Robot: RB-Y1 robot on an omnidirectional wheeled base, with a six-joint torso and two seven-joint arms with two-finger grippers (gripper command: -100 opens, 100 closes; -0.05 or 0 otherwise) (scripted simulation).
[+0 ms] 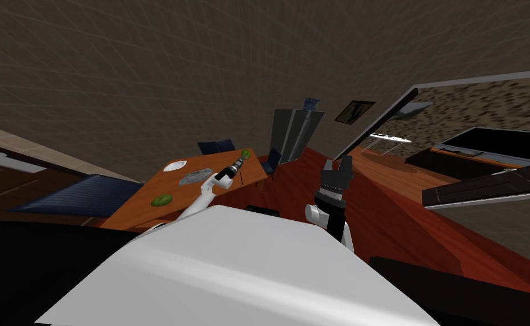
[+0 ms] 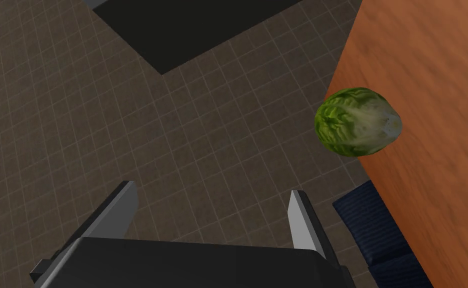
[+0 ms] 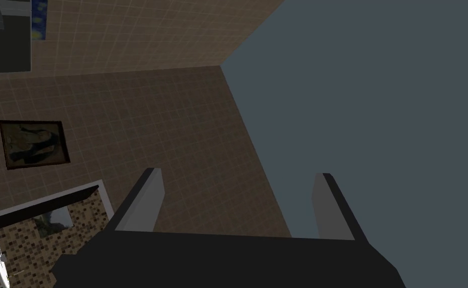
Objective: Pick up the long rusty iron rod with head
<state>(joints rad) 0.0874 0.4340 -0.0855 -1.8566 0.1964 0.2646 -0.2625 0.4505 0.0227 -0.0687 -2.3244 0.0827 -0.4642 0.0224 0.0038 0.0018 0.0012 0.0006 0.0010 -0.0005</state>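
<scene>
An orange-brown table [image 1: 145, 195] stands ahead on my left. A grey mottled, elongated thing [image 1: 196, 177] lies near its middle; I cannot tell whether it is the rod. My left arm reaches over the table, past that grey thing. My left gripper [image 1: 240, 162] is near the far corner, beside a green leafy head [image 1: 246, 153]. In the left wrist view the left gripper [image 2: 210, 210] is open with nothing between its fingers [image 2: 123, 210], and the green leafy head [image 2: 358, 121] sits on the table's edge [image 2: 428, 100] off to one side. My right gripper [image 1: 337, 165] is raised to the right of the table, open [image 3: 238, 202].
A white plate [image 1: 174, 166] and a second green head [image 1: 162, 199] lie on the table. Dark blue chairs [image 1: 216, 146] stand at its far side, one seat [image 2: 378, 235] close to my left gripper. A blue chair seat [image 1: 77, 195] lies left; a dark counter [image 1: 484, 187] stands right.
</scene>
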